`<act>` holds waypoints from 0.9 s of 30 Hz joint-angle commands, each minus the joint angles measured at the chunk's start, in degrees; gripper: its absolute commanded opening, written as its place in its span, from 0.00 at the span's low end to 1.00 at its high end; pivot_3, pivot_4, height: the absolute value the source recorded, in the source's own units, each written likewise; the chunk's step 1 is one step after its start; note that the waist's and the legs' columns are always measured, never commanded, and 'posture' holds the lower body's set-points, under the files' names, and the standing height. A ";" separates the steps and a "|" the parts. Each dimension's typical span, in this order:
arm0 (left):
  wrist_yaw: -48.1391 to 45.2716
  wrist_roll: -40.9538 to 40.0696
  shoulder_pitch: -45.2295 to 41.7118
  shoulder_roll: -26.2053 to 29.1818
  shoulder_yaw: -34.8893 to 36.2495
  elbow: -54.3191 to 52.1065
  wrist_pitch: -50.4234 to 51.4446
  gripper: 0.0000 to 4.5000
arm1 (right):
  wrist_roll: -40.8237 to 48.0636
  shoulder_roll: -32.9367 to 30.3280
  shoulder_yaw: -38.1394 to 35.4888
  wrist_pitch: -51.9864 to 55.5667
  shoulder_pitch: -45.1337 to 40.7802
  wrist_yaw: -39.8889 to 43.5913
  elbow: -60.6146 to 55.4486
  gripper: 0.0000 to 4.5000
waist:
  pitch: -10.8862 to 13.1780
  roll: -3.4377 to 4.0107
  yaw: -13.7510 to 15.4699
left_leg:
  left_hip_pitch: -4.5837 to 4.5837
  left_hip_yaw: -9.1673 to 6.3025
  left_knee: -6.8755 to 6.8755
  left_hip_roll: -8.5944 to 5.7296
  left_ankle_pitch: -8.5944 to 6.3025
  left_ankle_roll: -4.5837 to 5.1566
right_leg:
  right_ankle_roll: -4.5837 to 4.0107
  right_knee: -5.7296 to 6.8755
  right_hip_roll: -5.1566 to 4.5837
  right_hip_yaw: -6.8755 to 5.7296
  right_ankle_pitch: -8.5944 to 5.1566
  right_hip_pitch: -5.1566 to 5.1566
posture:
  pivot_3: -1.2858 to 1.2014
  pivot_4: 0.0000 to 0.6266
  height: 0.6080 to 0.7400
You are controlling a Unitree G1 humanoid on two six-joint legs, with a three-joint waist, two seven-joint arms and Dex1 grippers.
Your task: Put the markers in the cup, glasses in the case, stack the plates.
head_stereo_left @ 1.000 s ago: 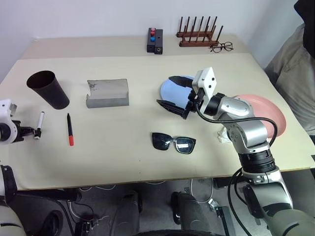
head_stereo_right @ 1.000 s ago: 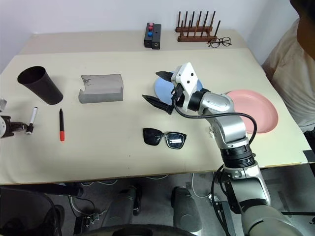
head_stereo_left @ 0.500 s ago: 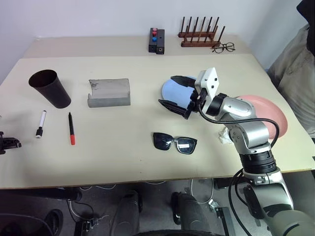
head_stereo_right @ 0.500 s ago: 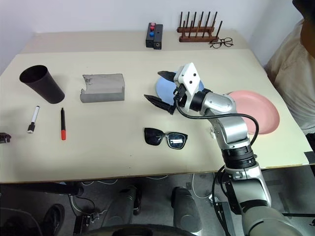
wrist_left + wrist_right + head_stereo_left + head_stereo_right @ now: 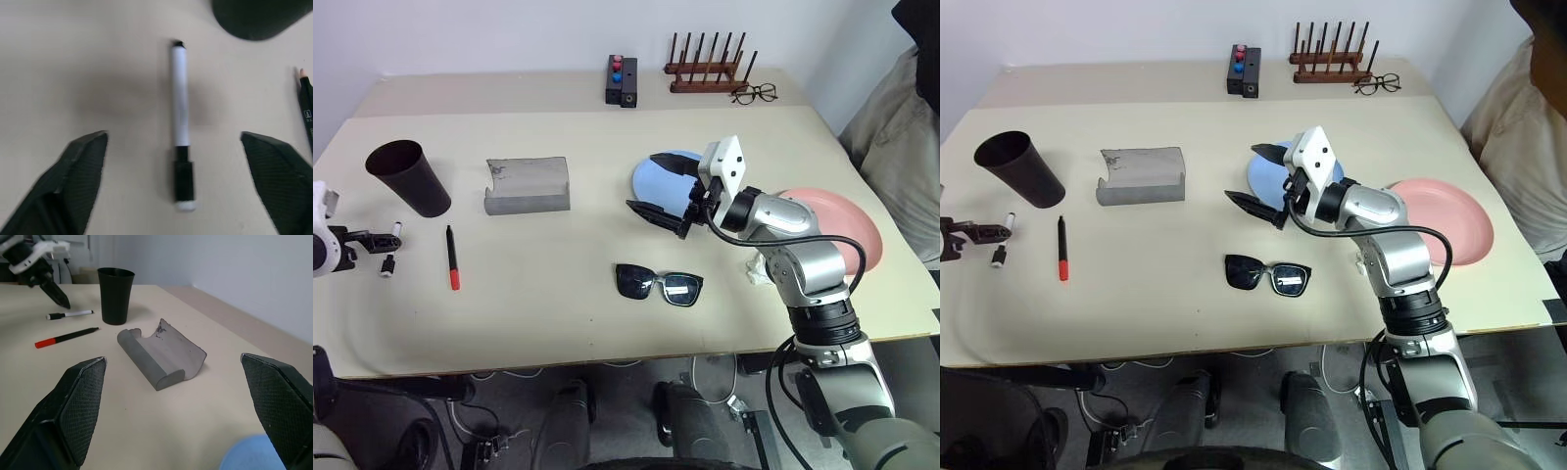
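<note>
The white marker (image 5: 179, 98) lies on the table between the spread fingers of my open left gripper (image 5: 173, 142), which hangs just above it at the table's left edge (image 5: 372, 243). The black marker with the red end (image 5: 452, 257) lies beside it, and the dark cup (image 5: 409, 176) stands just behind. The grey case (image 5: 529, 184) sits mid-table. My right gripper (image 5: 664, 188) hovers open and empty over the light blue plate (image 5: 646, 181). The pink plate (image 5: 862, 230) lies at the right. The black sunglasses (image 5: 659, 284) lie near the front edge.
A wooden peg rack (image 5: 708, 69), clear eyeglasses (image 5: 754, 94) and a black box with red and blue buttons (image 5: 622, 81) stand along the back. A person (image 5: 901, 127) is at the right. A crumpled white scrap (image 5: 759, 272) lies under my right arm.
My left gripper, shut by the white marker a second ago, drew back off the left edge, then returned and opened over the marker. The right arm has kept still.
</note>
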 commanded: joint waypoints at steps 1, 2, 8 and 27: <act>-0.67 2.33 -2.36 -0.41 -2.54 2.27 -2.56 1.00 | 0.74 -0.16 -0.74 0.16 -0.77 -0.51 -2.34 1.00 | 0.00 0.00 -0.01 | 0.00 0.00 0.00 0.00 0.00 0.00 | 0.01 0.00 0.00 0.00 0.01 0.00 | 0.52 0.24 1.00; -0.76 2.54 -2.76 -0.93 -2.95 2.83 -2.88 1.00 | 0.77 -0.20 -0.80 0.33 -0.67 -0.60 -2.48 1.00 | 0.00 0.00 0.03 | 0.00 0.00 0.00 0.00 0.00 0.00 | 0.01 0.00 0.00 0.00 0.00 0.00 | 0.52 0.24 1.00; -3.21 4.69 -2.78 -1.58 -7.16 3.01 -2.37 0.79 | 0.74 -0.49 -0.99 0.93 -0.15 -1.08 -3.12 1.00 | 0.00 0.00 0.06 | 0.00 0.00 0.02 0.00 0.00 0.00 | 0.00 0.01 0.00 0.01 0.00 0.00 | 0.52 0.24 1.00; -11.48 -1.96 20.40 9.03 0.63 -24.15 7.72 0.01 | 0.52 -1.01 -1.37 -0.10 -0.30 -0.89 -1.73 1.00 | 0.01 0.02 -1.06 | 0.02 0.00 -0.08 0.05 -0.01 -0.01 | -0.12 0.00 -0.07 0.05 -0.06 -0.05 | 0.52 0.24 1.00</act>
